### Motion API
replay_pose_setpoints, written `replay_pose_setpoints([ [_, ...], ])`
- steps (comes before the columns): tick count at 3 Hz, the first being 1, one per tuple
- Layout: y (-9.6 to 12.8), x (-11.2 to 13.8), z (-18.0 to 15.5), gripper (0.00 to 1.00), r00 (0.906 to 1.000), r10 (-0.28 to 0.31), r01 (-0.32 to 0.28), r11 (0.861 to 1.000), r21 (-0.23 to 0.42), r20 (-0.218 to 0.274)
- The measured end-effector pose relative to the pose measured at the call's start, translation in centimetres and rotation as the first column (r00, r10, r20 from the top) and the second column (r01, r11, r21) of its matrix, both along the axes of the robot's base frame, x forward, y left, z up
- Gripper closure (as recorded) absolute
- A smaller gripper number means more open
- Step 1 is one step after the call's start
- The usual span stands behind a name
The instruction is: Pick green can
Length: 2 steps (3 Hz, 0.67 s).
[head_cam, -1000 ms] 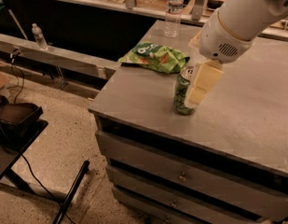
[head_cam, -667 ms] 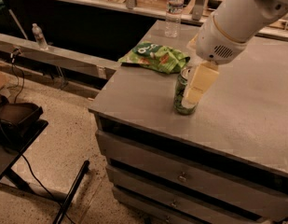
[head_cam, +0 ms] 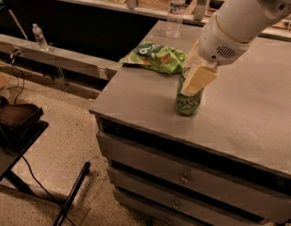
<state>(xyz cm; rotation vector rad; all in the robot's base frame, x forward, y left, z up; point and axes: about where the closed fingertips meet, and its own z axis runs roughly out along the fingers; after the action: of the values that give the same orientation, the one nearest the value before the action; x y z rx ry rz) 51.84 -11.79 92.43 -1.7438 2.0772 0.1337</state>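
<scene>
Hanging low over the counter (head_cam: 248,121), the end effector (head_cam: 196,76) is sitting under the white wrist housing (head_cam: 227,44), which is up and to its right. Its pale cream tip is lying across the upper front of the green can (head_cam: 186,103). Grip state: partly open. The cream part is overlapping the can's top, but whether it is closing or clamped on the metal is not showing from this angle.

Key relation: the can is sitting directly at and just below the end effector, with no sideways gap showing. Its long axis is standing vertical, upright on the counter, while the end effector is sitting tilted over it. Only one arm, so no choice of side.

Judgement: the coming move is turning on a firm hold around the can's upper body, then a straight lift along that vertical axis. A slanted pull is risking a tip-over.

Can appearance: small and green, with dark scribbled markings on the side facing the camera. The top is mostly hiding behind the cream tip. The base is resting flat, back from the counter's near edge.

Outward from the end effector: a flat green snack bag (head_cam: 157,56) is lying beyond it toward the left of the view, apart from the can. A clear water bottle (head_cam: 175,11) is standing further off, well apart.
</scene>
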Motion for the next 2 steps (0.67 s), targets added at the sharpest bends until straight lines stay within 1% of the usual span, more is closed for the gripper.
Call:
replay_pose_setpoints([
  [1, 0.09, -0.04, 0.02, 0.65, 1.0, 0.002, -0.002, 1.0, -0.001, 0.001],
  [2, 0.03, -0.11, 1.0, 0.88, 0.9999, 0.016, -0.016, 0.998, 0.067, -0.004],
])
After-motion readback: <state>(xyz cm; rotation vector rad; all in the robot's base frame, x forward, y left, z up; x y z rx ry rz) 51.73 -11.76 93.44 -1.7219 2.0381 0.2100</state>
